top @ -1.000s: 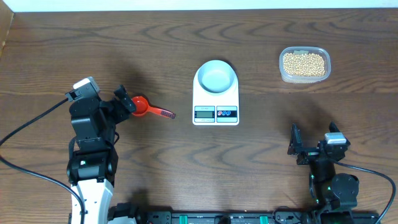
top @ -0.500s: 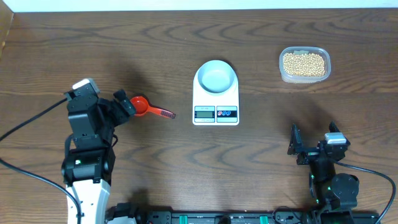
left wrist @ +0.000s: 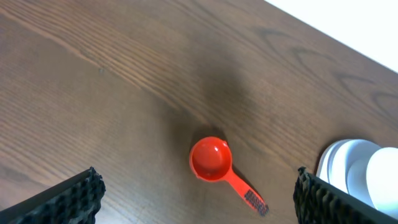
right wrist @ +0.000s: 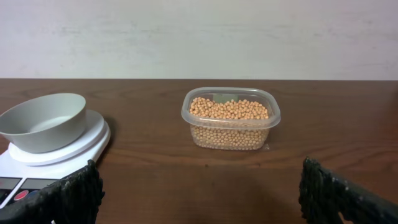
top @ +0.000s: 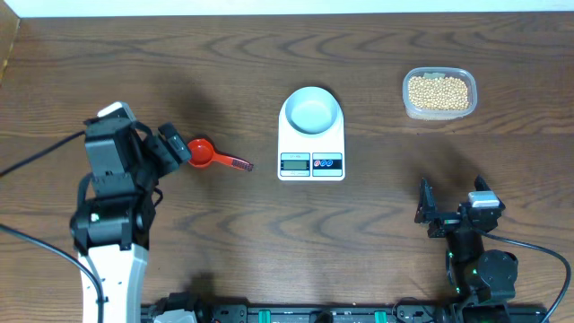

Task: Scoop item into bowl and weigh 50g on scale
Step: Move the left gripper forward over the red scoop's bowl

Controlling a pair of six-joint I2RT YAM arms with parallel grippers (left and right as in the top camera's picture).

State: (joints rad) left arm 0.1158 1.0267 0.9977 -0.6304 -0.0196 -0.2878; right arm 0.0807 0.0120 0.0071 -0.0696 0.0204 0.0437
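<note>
The bowl [top: 311, 109] sits empty on the white scale [top: 311, 162] at mid-table. The item, tan beans [top: 439, 91], fills a clear tub at the back right. A red scoop [top: 211, 156] lies left of the scale, handle pointing right. My left gripper [top: 178, 148] hovers open just left of the scoop, and its wrist view shows the scoop [left wrist: 211, 159] between the wide-apart fingers. My right gripper [top: 451, 202] rests open near the front right edge. It faces the beans [right wrist: 229, 110], the bowl [right wrist: 43, 121] and the scale [right wrist: 93, 142].
The clear rectangular tub [right wrist: 231, 135] stands about a hand's width right of the scale. Black cables trail from both arms out to the sides. Dark wooden table [top: 269, 54] runs to a white wall at the back.
The left arm has swung slightly left and turned, its gripper staying beside the scoop's cup. The right arm, scoop, bowl and tub have not moved.
</note>
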